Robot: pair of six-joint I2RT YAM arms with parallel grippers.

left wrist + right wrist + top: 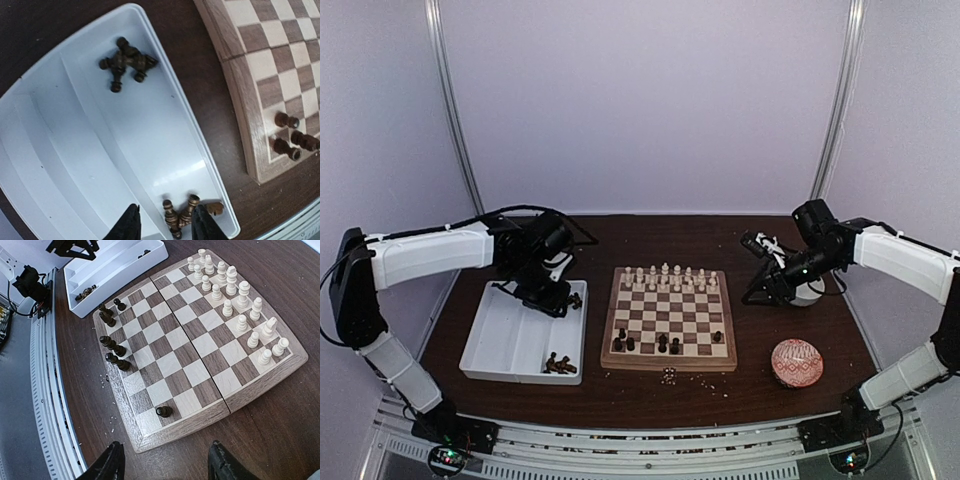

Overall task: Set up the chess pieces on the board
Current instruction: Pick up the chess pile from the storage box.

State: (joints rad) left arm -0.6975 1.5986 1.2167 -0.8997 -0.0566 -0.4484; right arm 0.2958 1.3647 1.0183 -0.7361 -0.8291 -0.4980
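The board (670, 362) lies mid-table. Cream-white chess pieces (665, 277) fill its two far rows. Several dark pieces (662, 343) stand near its front edge. More dark pieces lie in the white tray (500, 335), one heap (127, 62) at the tray's back end and another at its front end. My left gripper hangs above the tray, jaws part open, with a gap on the left side. My right gripper (165, 462) is part open and holds nothing, over bare table off the board's right corner (145, 440), near a lone dark piece (163, 411).
A red-and-white patterned ball (797, 362) sits at the front right. A white round object (808, 295) lies under my right arm. Pale crumbs (669, 375) are scattered before the board. A metal rail (640, 440) runs along the near edge.
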